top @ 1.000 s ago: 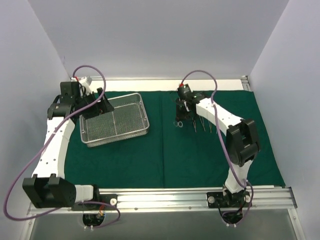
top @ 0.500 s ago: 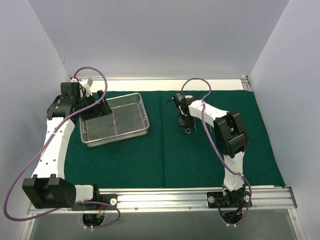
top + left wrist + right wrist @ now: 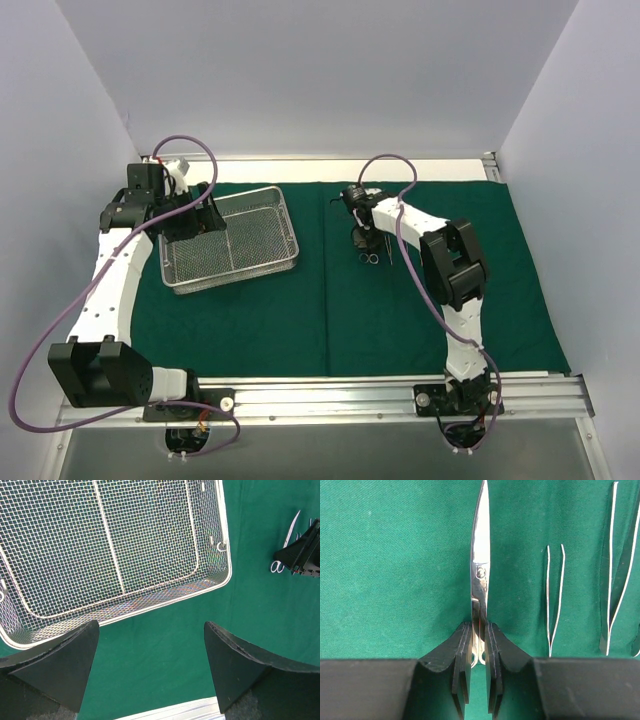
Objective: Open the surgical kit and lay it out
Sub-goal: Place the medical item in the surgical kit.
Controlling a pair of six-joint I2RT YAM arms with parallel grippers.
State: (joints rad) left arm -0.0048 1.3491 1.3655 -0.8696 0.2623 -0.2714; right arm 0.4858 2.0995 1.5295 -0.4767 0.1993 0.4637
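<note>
The dark green cloth (image 3: 300, 320) lies spread flat on the table. The silver wire-mesh tray (image 3: 235, 280) sits on its far left; in the left wrist view its rim (image 3: 227, 575) shows, with small ringed fittings on the sides. My left gripper (image 3: 195, 215) is open and empty over the tray's far left edge, jaws wide apart (image 3: 150, 625). My right gripper (image 3: 362, 237) is shut on the steel scissors (image 3: 480, 555) at their shanks (image 3: 478, 625), blades pointing away, low over the cloth. The scissors' rings (image 3: 371, 259) show below the gripper.
Thin tweezers (image 3: 555, 595) and longer forceps (image 3: 617, 570) lie on the cloth just right of the scissors. A metal rail (image 3: 400, 385) runs along the near table edge. White walls close in the left, back and right sides.
My right arm has folded in and its gripper has shifted slightly left and nearer, the scissors' rings moving with it. My left gripper has barely moved.
</note>
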